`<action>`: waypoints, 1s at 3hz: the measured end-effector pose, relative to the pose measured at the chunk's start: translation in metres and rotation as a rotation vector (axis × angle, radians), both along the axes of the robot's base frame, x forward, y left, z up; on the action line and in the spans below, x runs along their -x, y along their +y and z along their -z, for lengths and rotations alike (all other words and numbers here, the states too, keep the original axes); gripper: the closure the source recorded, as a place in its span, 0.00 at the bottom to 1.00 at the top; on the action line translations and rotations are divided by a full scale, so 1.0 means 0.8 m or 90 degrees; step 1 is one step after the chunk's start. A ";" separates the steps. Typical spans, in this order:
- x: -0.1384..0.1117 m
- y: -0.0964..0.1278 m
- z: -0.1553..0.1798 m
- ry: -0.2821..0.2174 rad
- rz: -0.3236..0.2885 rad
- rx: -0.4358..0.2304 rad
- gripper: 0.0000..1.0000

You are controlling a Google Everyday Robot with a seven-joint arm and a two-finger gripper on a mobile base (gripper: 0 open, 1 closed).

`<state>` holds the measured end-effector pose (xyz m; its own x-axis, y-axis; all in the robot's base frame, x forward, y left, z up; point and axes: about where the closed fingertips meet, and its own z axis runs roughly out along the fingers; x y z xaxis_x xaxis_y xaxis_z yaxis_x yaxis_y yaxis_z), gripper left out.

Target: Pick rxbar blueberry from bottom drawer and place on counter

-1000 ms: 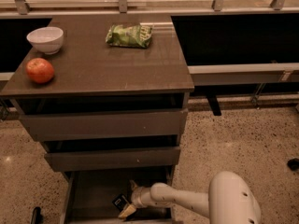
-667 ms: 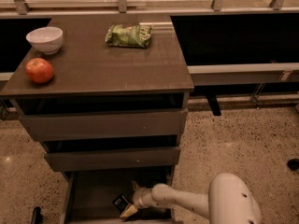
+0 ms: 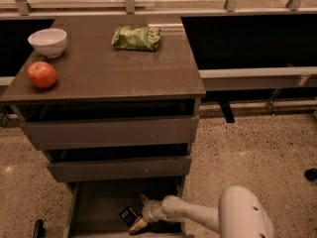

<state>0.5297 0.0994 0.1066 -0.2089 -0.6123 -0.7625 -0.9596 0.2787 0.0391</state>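
Note:
The bottom drawer (image 3: pixel 99 202) is pulled out, its tray low in the view. The rxbar blueberry (image 3: pixel 128 215), a small dark bar with pale print, lies on the drawer floor near the front. My gripper (image 3: pixel 140 213) reaches into the drawer from the right on a white arm, right beside the bar. Its fingers are spread, one pale fingertip (image 3: pixel 138 226) in front of the bar and one behind it. The bar rests on the drawer floor. The counter (image 3: pixel 109 68) is the dark brown top above.
On the counter stand a white bowl (image 3: pixel 48 41) at the back left, a red apple (image 3: pixel 42 74) at the left edge and a crinkled green chip bag (image 3: pixel 137 37) at the back. The two upper drawers stick out slightly. Speckled floor lies to the right.

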 end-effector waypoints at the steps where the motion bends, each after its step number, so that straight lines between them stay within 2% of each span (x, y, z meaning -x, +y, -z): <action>1: 0.000 -0.002 0.001 -0.003 0.002 -0.004 0.30; 2: 0.002 -0.004 -0.008 -0.020 0.007 -0.029 0.49; 3: 0.000 -0.006 -0.021 -0.033 0.018 -0.068 0.80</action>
